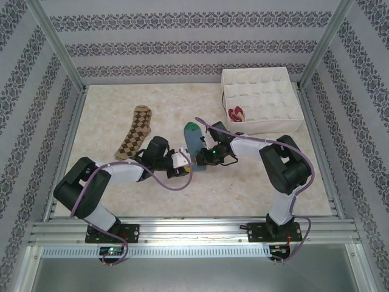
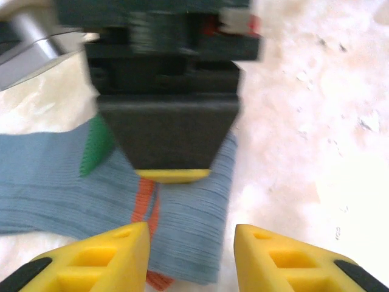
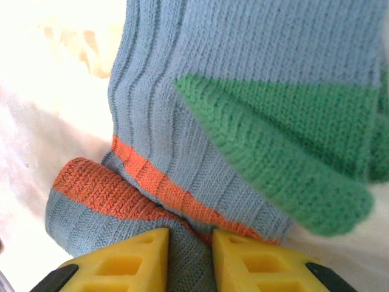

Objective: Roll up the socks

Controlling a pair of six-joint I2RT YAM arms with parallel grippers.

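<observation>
The blue sock [image 1: 192, 141] with orange bands and a green heel lies mid-table, its cuff end folded over. My right gripper [image 3: 189, 258] is shut on that folded cuff [image 3: 121, 201], with blue fabric pinched between its yellow fingers. My left gripper [image 2: 191, 255] faces it from the left. Its jaws stand open over the sock's folded edge [image 2: 188, 225] without squeezing it. In the top view the two grippers [image 1: 184, 163] [image 1: 204, 158] meet at the sock's near end. The brown argyle sock [image 1: 135, 139] lies flat to the left. A peach and dark red sock [image 1: 236, 113] sits in the white box.
A white divided organiser box [image 1: 262, 100] stands at the back right. Patterned walls and metal frame posts [image 1: 58, 45] enclose the table. A purple cable [image 1: 161, 180] trails from each arm.
</observation>
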